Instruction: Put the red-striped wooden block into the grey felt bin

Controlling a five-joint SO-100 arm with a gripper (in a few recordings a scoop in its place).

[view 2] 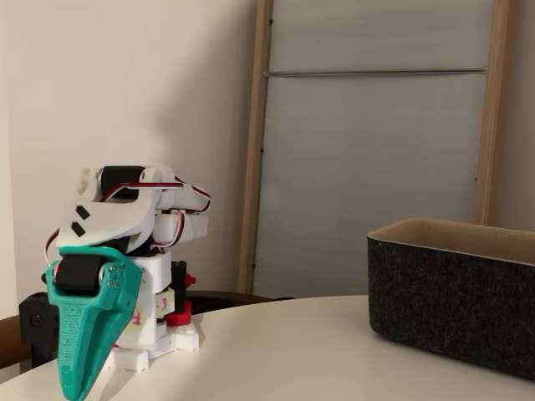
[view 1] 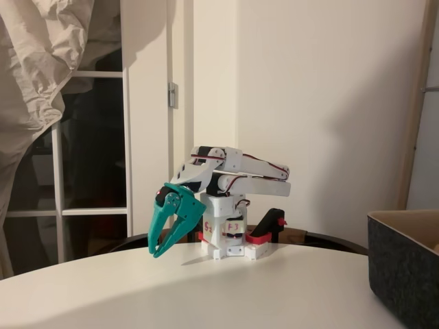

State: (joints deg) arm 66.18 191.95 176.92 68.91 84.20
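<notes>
The grey felt bin stands on the white surface, well apart from the folded arm. The teal gripper points down beside the arm base, fingers closed and empty.

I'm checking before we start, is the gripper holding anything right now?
No, in a fixed view the teal gripper hangs folded near the white table with nothing between its fingers.
</notes>
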